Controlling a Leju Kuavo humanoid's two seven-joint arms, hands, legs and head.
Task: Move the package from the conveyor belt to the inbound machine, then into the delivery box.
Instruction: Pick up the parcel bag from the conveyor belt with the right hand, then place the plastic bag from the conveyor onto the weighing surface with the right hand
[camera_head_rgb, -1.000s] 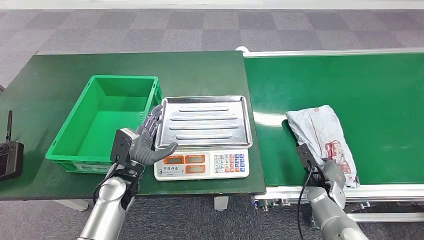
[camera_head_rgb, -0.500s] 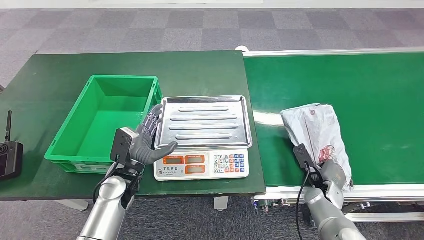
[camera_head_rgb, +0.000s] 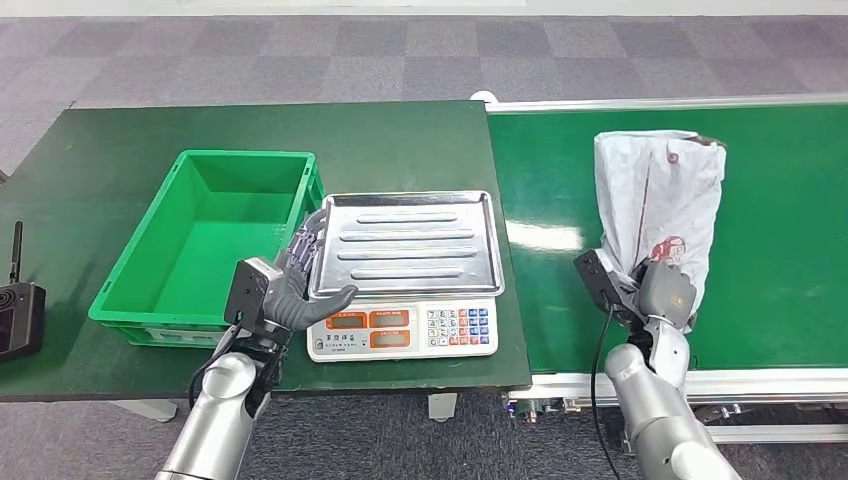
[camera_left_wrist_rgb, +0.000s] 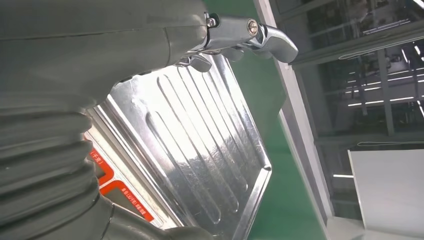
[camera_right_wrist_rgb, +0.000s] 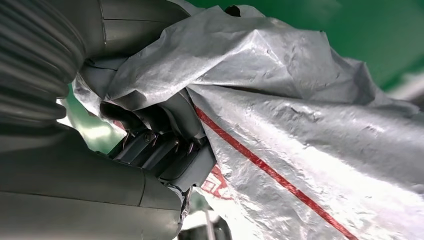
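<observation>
- Our right hand (camera_head_rgb: 664, 292) has a solid grip on the package (camera_head_rgb: 657, 205), a crinkly grey plastic mailer bag with red print, holding it by its lower end so it stands up above the green conveyor belt (camera_head_rgb: 780, 200).
- From the right wrist camera the dark fingers (camera_right_wrist_rgb: 155, 145) are wrapped into the bag's folds (camera_right_wrist_rgb: 300, 125), so yeah, it's clamped.
- Our left hand (camera_head_rgb: 300, 280) holds nothing, fingers spread, sitting right at the left edge of the scale's steel tray (camera_head_rgb: 408, 243).
- That scale (camera_head_rgb: 405, 330), with its orange displays and keypad, sits on the dark green table (camera_head_rgb: 250, 130).
- The green bin (camera_head_rgb: 150, 280) sits just left of the scale.
- A small black device (camera_head_rgb: 18, 315) sits at the table's far left edge.
</observation>
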